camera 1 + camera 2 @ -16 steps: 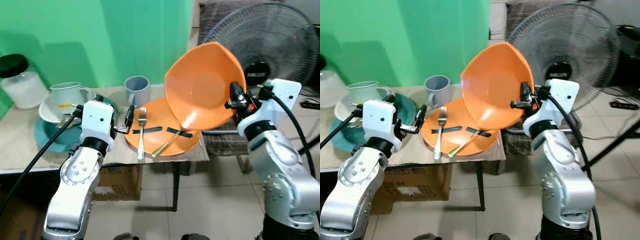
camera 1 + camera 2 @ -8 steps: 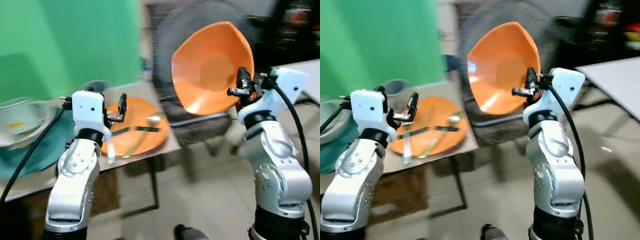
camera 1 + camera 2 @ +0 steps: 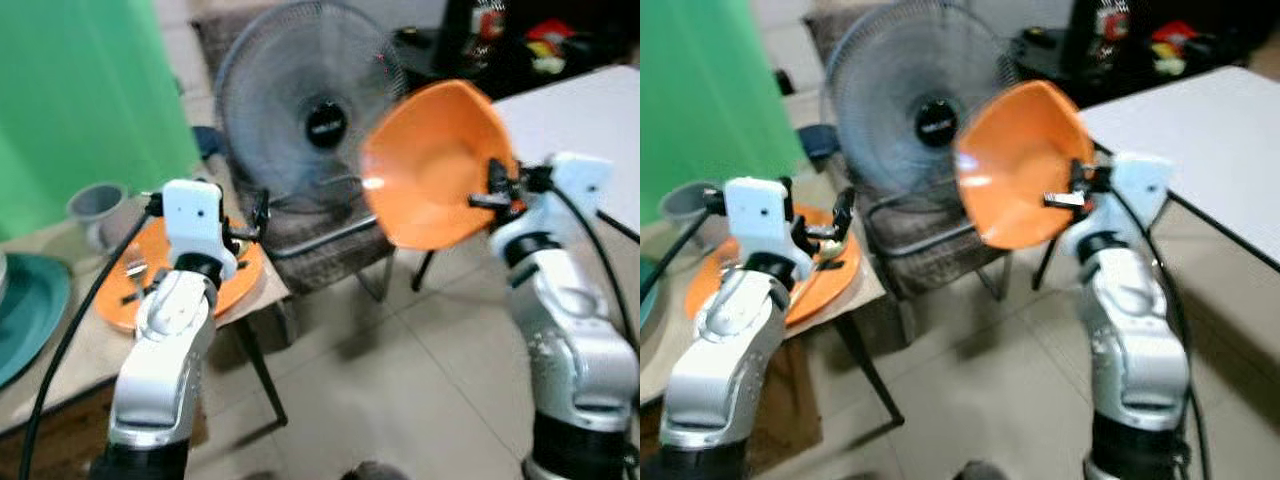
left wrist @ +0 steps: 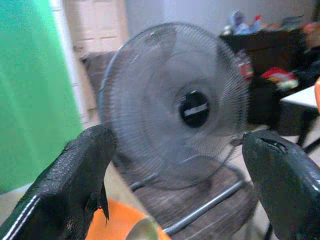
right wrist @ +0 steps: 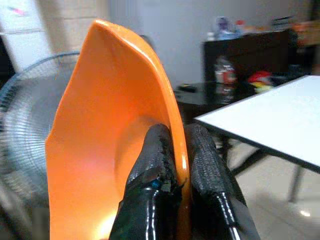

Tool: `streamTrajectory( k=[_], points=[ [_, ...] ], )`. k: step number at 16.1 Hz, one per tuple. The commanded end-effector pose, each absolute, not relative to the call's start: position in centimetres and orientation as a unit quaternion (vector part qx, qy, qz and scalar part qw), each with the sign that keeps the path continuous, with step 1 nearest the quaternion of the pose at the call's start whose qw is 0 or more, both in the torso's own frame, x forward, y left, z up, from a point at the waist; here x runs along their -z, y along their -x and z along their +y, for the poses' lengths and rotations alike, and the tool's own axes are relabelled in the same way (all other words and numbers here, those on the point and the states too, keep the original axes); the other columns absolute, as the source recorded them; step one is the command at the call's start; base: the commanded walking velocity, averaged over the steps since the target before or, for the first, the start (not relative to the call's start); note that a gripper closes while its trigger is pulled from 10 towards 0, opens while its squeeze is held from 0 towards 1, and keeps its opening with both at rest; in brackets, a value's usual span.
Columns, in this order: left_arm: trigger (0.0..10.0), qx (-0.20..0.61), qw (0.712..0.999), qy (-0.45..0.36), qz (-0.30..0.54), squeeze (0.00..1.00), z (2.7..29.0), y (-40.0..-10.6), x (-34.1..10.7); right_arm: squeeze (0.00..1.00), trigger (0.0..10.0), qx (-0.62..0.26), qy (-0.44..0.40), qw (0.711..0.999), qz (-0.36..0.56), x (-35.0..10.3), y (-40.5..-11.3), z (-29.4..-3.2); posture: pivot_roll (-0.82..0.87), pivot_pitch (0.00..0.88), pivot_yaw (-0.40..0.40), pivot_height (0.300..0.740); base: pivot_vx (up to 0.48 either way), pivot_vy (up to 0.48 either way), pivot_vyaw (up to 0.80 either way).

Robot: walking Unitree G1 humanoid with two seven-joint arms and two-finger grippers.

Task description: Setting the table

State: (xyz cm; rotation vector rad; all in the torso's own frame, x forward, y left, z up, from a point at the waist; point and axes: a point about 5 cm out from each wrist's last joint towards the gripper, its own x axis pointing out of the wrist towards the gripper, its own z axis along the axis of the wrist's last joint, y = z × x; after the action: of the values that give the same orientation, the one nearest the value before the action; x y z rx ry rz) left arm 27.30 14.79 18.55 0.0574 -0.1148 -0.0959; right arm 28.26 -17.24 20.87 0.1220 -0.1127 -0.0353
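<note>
Carried thing: glossy orange plastic bowl with softly squared rim [image 3: 435, 160], held up in the air on the robot's right, tipped so its hollow faces the robot, in front of the fan and near the white table.
Right gripper [image 5: 182, 150]: jaws clamped on the bowl's rim, one black finger inside the hollow, one on the outer wall; only a thin edge is pinched.
Left gripper [image 4: 185, 200]: jaws apart, nothing between them, raised above the near corner of the low surface.
Risk 1: smooth, slick-looking rim in a narrow pinch; I'd judge the bowl could pivot or slide out if the arm swings or the robot steps hard.
Risk 2: bowl sits close to the round grey wire-grille standing fan [image 3: 310, 110]; a wide turn could knock it against the grille.
Risk 3: the views are blurred, so placing by sight looks unreliable until the body settles.
Risk 4: white flat-topped table [image 3: 1200, 140] has a hard edge; a bowl lowered tilted may catch the edge and flip.
Left behind: flat orange plastic plate [image 3: 120, 290] on the low beige-topped surface [image 3: 60, 350], with cutlery on it, too blurred to sort.
Other dishes: grey matte cylindrical mug [image 3: 97, 205] behind the plate; teal round plate [image 3: 25, 315] at the surface's far left.
Fan support: fan stands on a dark woven-looking seat with a metal tube frame [image 3: 330, 250].
Floor: pale glossy tiles [image 3: 400, 390], hard; a drop would bounce or crack the bowl.
</note>
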Motion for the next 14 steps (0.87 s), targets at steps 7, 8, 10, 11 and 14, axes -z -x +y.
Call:
streamTrajectory(
  k=[7,8,10,11,14],
  points=[
    [10.0,0.037,0.998,-0.037,-0.04,0.0,15.6,-27.6,-17.9,0.0,10.0,0.006,-0.027,0.998,-0.053,-21.2,-27.6,-16.8,-0.08,0.0,0.043,0.74,0.095,0.0,-0.77],
    [10.0,0.043,0.998,-0.035,-0.043,0.0,15.5,-27.7,-18.0,0.0,10.0,0.01,-0.024,0.999,-0.046,-20.9,-27.5,-16.9,-0.09,0.0,0.046,0.74,0.394,0.0,0.0],
    [10.0,0.053,0.997,-0.035,-0.046,0.0,15.3,-27.8,-18.2,0.0,10.0,0.015,-0.02,0.999,-0.038,-20.6,-27.4,-17.0,-0.09,0.0,0.051,0.74,0.411,0.0,0.0],
    [10.0,0.059,0.997,-0.037,-0.046,0.0,15.1,-27.8,-18.2,0.0,10.0,0.016,-0.02,0.999,-0.034,-20.4,-27.3,-17.0,-0.1,0.0,0.054,0.74,0.431,0.0,0.0],
    [10.0,0.063,0.996,-0.038,-0.046,0.0,15.0,-27.9,-18.2,0.0,10.0,0.016,-0.02,0.999,-0.025,-20.2,-27.1,-17.0,-0.1,0.0,0.057,0.74,0.434,0.0,-0.76]
  ],
)
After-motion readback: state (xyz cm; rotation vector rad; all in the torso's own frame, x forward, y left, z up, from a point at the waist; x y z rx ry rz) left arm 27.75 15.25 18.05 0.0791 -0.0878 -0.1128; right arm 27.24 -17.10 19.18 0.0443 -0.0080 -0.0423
